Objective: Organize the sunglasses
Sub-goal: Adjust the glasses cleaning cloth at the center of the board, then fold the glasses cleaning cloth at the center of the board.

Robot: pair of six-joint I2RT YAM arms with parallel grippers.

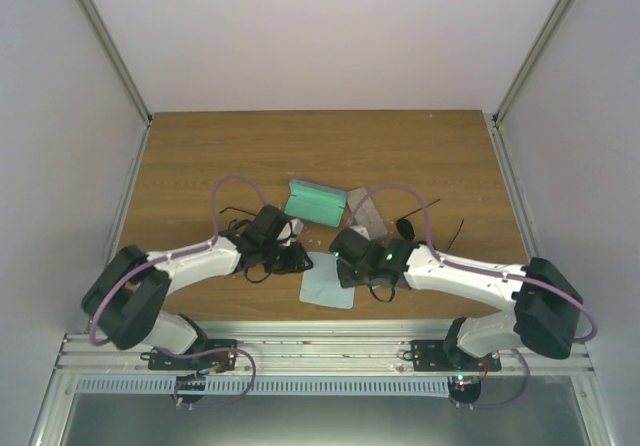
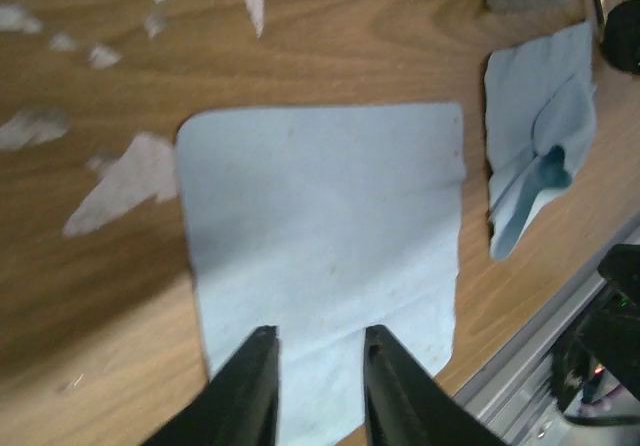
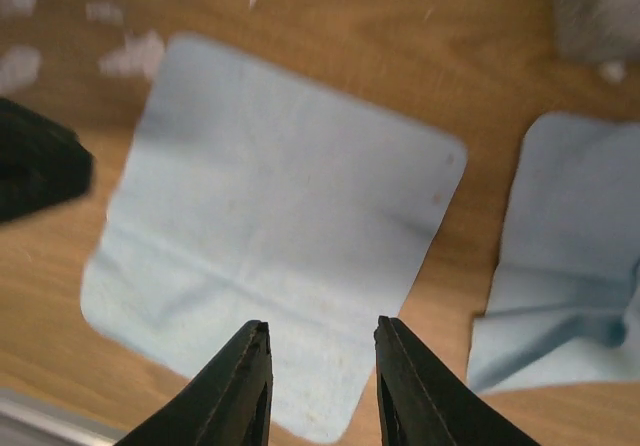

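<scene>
**Sunglasses, position and heading**
- The dark-lens sunglasses [image 1: 405, 228] lie on the table [image 1: 190, 156], right of centre and just beyond the right forearm. One thin temple runs from the lens toward the far right. A second thin line lies further right, tilted and apart from the first. The frame's long axis is too small to read exactly.
- The clear-lens sunglasses [image 1: 236, 212] lie left of centre, on the far side of the left wrist. Only thin dark wire shows, running roughly left to right. The arm hides the remainder, so the heading cannot be determined.
- Only the dark-lens pair appears in the wrist views, in part, at the upper right edge of the left one.

**Jaws**
- Left gripper [image 2: 318, 334]: jaws apart by a moderate gap, nothing between them. The fingers [image 2: 250, 386] sit at the left edge of the flat cloth [image 2: 320, 236]. Contact with the fabric cannot be determined.
- Right gripper [image 3: 322, 326]: jaws apart by a similar gap and empty, over the same flat cloth from the opposite side. Contact cannot be determined.

**Surroundings**
- A crumpled cloth [image 2: 540, 136] lies just beside the flat one, apart from it.
- The open green-lined case [image 1: 315, 201] lies at table centre, with the grey case [image 1: 366, 213] just to its right.
</scene>
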